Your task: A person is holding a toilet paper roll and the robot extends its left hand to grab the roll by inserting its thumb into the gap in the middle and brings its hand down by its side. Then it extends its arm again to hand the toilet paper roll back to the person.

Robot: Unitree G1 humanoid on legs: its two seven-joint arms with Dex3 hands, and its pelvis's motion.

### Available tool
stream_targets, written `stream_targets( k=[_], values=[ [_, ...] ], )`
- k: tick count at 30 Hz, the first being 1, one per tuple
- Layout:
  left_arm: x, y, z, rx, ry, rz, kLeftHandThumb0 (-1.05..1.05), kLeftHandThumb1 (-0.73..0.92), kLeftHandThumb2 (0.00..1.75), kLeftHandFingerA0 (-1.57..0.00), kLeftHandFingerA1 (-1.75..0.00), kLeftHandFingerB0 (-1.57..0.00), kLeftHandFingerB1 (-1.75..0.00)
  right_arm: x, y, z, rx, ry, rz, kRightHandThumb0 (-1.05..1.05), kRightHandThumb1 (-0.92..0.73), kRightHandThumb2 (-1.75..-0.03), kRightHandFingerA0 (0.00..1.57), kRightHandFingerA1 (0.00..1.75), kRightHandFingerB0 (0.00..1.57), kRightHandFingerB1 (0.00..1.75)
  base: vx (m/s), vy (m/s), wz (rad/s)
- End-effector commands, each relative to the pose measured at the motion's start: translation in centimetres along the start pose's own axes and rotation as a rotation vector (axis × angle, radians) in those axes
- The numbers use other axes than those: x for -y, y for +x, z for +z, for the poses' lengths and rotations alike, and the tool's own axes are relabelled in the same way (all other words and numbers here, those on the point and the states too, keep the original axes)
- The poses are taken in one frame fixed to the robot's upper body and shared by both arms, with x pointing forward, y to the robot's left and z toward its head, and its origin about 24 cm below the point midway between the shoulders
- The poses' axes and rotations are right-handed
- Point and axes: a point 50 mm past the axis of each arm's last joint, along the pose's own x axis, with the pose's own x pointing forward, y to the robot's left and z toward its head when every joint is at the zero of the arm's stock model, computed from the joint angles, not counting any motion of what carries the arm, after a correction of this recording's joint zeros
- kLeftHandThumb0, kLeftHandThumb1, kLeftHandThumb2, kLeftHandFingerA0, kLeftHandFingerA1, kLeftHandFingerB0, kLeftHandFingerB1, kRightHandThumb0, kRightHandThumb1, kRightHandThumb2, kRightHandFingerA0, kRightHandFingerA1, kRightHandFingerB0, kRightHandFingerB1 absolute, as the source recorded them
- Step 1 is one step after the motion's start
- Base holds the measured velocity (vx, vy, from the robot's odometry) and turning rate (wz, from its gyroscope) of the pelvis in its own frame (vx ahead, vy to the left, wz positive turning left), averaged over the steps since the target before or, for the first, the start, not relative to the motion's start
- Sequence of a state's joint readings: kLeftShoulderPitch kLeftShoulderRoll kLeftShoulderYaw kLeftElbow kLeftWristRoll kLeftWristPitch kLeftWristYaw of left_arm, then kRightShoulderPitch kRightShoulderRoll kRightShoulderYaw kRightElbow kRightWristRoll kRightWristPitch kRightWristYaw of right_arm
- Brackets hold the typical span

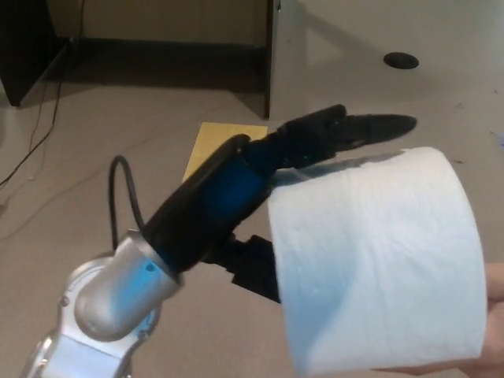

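The toilet paper roll (378, 264) fills the lower right of the frame, a fat white cylinder lying on its side with its curved face toward the camera. A person's hand (494, 315) supports it from the right edge and from beneath, with only a sliver of fingers showing at the bottom right corner.

The left arm (118, 303) comes up from the lower left, silver at the wrist and black above it, with a black cable (122, 197) looping off its upper side. The left robot hand (260, 205) sits at the centre of the frame against the roll's left end. Its two thick fingers (354, 130) stretch out toward the upper right, held just above the top of the roll and casting a grey shadow on the paper. The thumb (256, 272) reaches in lower down and disappears behind the roll's left edge, seemingly into the hollow core, though the opening itself is hidden. So thumb and fingers stand well apart with the roll's wall between them; whether the thumb actually presses on the paper cannot be told from this angle.

On the tan floor (118, 134) behind, a yellow sheet (216, 142) lies flat, partly covered by the hand. A small dark round spot (401, 60) marks the floor at the upper right.
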State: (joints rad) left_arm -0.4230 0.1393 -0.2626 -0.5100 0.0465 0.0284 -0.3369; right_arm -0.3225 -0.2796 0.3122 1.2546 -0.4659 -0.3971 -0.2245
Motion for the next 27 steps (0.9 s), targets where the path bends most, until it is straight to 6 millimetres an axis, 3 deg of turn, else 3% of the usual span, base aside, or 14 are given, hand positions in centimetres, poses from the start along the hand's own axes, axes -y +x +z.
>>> stream_targets(
  k=[1,2,3,4,5,6,7,8,9,11,13,17,23,27],
  values=[
    [0.5,1.5,0.2,0.051,-0.010,0.018,-0.36,0.42,0.62,-0.34,-0.41,-0.32,-0.38,0.3,0.1,0.0,-0.014,0.013,-0.005,-0.38,-0.69,-0.61,0.52,0.48,0.49,0.41,0.00,0.000,0.00],
    [0.9,1.5,0.2,0.071,-0.020,0.019,-0.23,0.59,0.58,-0.47,-0.39,-0.42,-0.34,0.0,0.0,-0.2,-0.013,0.017,-0.002,-0.38,-0.68,-0.61,0.53,0.47,0.50,0.41,0.00,0.000,0.00],
    [1.2,1.5,0.2,0.082,-0.030,0.021,-0.20,0.68,0.60,-0.68,-0.87,-0.55,-0.37,-0.1,-0.1,-0.2,-0.011,0.019,0.001,-0.38,-0.69,-0.61,0.52,0.46,0.50,0.41,0.00,0.000,0.00],
    [1.2,1.5,0.2,0.088,-0.040,0.023,-0.20,0.68,0.60,-0.68,-0.87,-0.55,-0.37,-0.1,0.0,-0.1,-0.009,0.020,0.003,-0.38,-0.69,-0.61,0.52,0.46,0.50,0.41,0.00,0.000,0.00],
    [1.2,1.5,0.1,0.084,-0.036,0.015,-0.13,0.74,0.62,-0.97,-0.69,-0.70,-0.43,-0.2,0.0,-0.1,-0.018,0.012,0.014,-0.39,-0.70,-0.61,0.52,0.45,0.49,0.40,0.00,0.000,0.00],
    [1.1,1.5,0.0,0.080,-0.016,0.013,-0.03,0.76,0.64,-1.04,-0.57,-0.81,-0.49,0.1,0.1,0.0,-0.012,0.005,0.008,-0.38,-0.71,-0.61,0.53,0.47,0.50,0.41,0.00,0.000,0.00],
    [1.1,1.5,-0.1,0.076,-0.019,0.032,-0.07,0.79,0.64,-1.12,-0.83,-0.98,-0.65,0.1,0.1,0.0,-0.011,0.005,0.007,-0.38,-0.71,-0.61,0.52,0.47,0.50,0.41,0.00,0.000,0.00],
    [1.2,1.4,-0.2,0.072,-0.029,0.072,-0.07,0.77,0.66,-1.05,-1.09,-0.96,-0.77,0.1,0.1,-0.1,-0.010,0.004,0.008,-0.39,-0.71,-0.61,0.52,0.46,0.50,0.41,0.00,0.000,0.00],
    [1.3,1.3,-0.1,0.075,-0.033,0.091,-0.07,0.77,0.66,-1.05,-1.09,-0.96,-0.77,0.1,0.0,-0.2,-0.010,0.002,0.009,-0.39,-0.71,-0.61,0.52,0.46,0.50,0.41,0.00,0.000,0.00],
    [1.3,0.8,-0.1,0.056,-0.025,0.118,-0.12,0.83,0.65,-1.00,-1.23,-0.87,-0.98,-0.2,-0.1,-0.2,-0.009,-0.006,0.014,-0.39,-0.70,-0.61,0.52,0.45,0.49,0.40,0.00,0.000,0.00],
    [1.0,0.8,0.0,0.053,0.006,0.130,-0.11,0.81,0.66,-0.96,-1.31,-0.81,-1.08,-0.1,0.0,-0.1,-0.009,0.004,0.015,-0.38,-0.70,-0.61,0.54,0.47,0.49,0.41,0.00,0.000,0.00],
    [0.5,0.9,0.1,0.056,0.024,0.145,-0.09,0.77,0.73,-0.99,-1.28,-0.81,-1.11,0.5,0.3,0.2,-0.001,0.000,0.002,-0.39,-0.70,-0.61,0.52,0.46,0.49,0.41,0.00,0.000,0.00],
    [-0.3,0.3,-0.1,0.048,0.013,0.170,-0.12,0.83,0.65,-1.02,-1.28,-0.82,-1.11,0.3,0.3,0.4,0.006,-0.004,-0.001,-0.38,-0.71,-0.61,0.53,0.45,0.49,0.40,0.00,0.000,0.00],
    [-2.5,0.1,-0.1,0.079,0.052,0.238,-0.04,0.77,0.75,-0.99,-1.29,-0.80,-1.09,0.7,0.5,0.6,0.015,0.006,0.006,-0.37,-0.72,-0.60,0.52,0.46,0.48,0.41,0.00,0.000,0.00]
  ],
)
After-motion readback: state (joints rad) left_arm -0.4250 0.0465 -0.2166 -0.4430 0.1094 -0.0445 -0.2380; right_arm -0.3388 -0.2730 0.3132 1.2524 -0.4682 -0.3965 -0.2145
